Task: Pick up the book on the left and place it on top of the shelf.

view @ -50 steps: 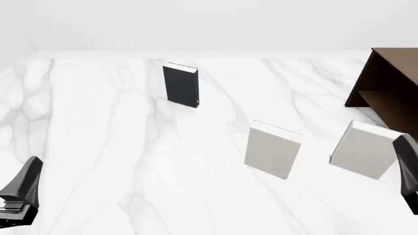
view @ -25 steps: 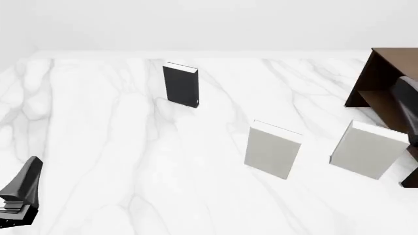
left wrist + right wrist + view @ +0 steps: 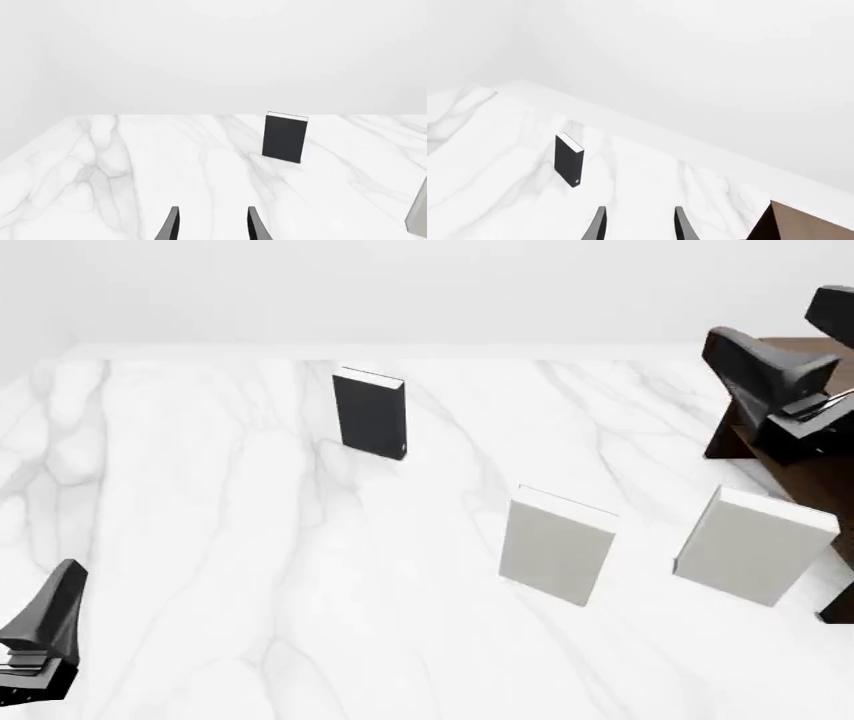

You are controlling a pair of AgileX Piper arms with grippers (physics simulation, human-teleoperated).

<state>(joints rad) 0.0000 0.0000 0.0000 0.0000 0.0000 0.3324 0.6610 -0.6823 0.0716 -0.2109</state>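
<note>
Black and thin, the book (image 3: 370,413) stands up straight on the white marble table (image 3: 267,570), toward the far left, away from the two grey books (image 3: 558,544) and well apart from the brown shelf (image 3: 801,420) on the right; I think it is light and stiff but a bit smooth, so I would pinch it across its flat covers near the top edge. My left gripper (image 3: 211,225) sits low and far back from it with fingers spread and nothing between them. My right gripper (image 3: 638,224) is up high by the shelf, also spread and empty, with the book far off.
</note>
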